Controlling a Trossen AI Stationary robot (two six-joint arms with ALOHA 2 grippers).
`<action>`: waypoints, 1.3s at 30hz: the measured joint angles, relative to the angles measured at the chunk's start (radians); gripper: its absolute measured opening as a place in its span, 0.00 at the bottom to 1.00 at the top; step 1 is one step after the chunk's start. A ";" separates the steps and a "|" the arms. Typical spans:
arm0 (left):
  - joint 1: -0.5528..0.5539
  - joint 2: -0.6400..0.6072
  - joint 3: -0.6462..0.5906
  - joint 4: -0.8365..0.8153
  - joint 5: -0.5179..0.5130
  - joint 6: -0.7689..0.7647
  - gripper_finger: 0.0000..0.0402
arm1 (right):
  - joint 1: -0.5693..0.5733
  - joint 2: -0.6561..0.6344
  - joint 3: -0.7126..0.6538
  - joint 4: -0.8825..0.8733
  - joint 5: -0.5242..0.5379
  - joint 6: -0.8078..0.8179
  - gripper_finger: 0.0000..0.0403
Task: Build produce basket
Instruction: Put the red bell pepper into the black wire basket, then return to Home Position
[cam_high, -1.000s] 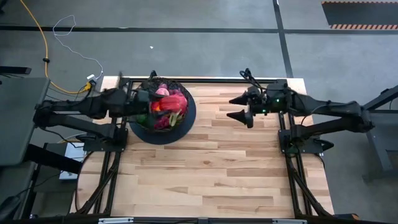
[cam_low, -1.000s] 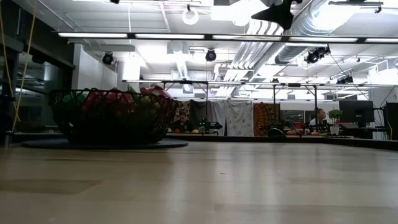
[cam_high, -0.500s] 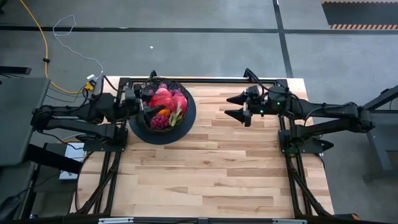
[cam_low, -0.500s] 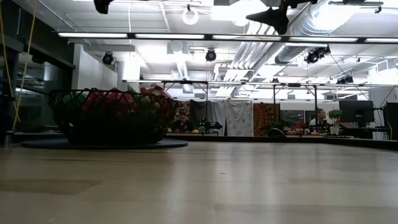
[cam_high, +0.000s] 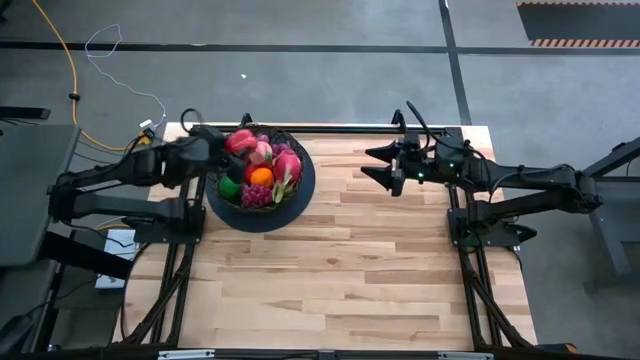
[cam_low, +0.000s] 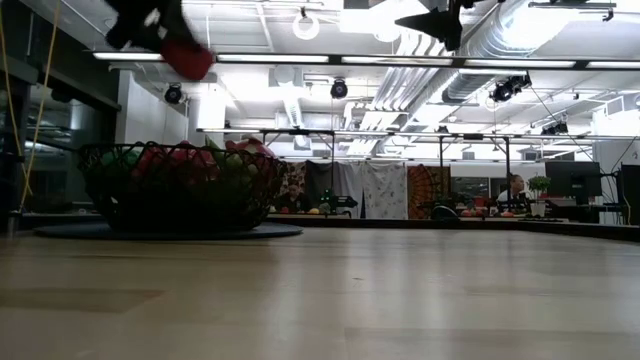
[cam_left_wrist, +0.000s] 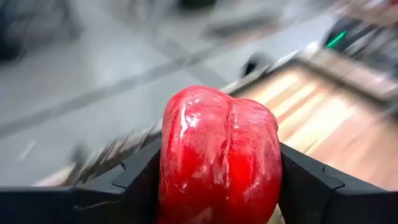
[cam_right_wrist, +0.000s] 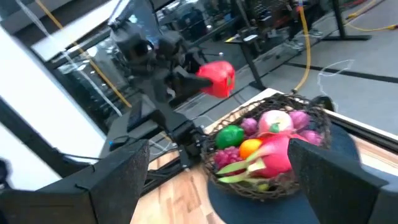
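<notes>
The black wire basket (cam_high: 296, 186) stands on its dark round base at the table's far left. It holds produce: a green piece, an orange, purple grapes and pink-red pieces. It also shows in the low view (cam_low: 180, 190) and the right wrist view (cam_right_wrist: 273, 180). My left gripper (cam_high: 230, 144) is shut on a red pepper (cam_left_wrist: 217, 155) high above the basket's far-left rim; the pepper shows in the low view (cam_low: 187, 57) and the right wrist view (cam_right_wrist: 216, 78) too. My right gripper (cam_high: 384, 167) is open and empty, high over the table's far right part. My left gripper pinches the red pepper between its two fingers, one dark finger (cam_left_wrist: 138, 180) on each of the pepper's two sides (cam_left_wrist: 173, 163). The fingers come about level from the table's left. The pepper is lifted clear, above the basket's rim.
Bare wooden tabletop (cam_high: 340, 270) spreads from the basket toward the near and right edges. A black frame rail (cam_high: 340, 129) runs along the far edge. A yellow cable (cam_high: 60, 60) lies on the floor beyond the far left corner.
My left gripper has drawn back from over the basket toward the table's left and far edges, and has turned, with the red pepper in its fingers. The produce in the basket has come into sight. My right gripper has shifted a little toward the far edge.
</notes>
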 joint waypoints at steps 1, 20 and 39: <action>0.037 0.016 0.009 -0.077 0.016 -0.039 0.59 | 0.000 0.000 0.000 -0.007 0.009 -0.001 0.92; 0.400 0.350 0.011 -0.360 0.288 0.097 0.69 | 0.000 0.000 0.000 -0.040 0.029 0.000 0.92; 0.388 0.223 0.267 -0.097 0.578 0.161 0.87 | 0.000 0.000 0.000 -0.039 0.024 0.004 0.92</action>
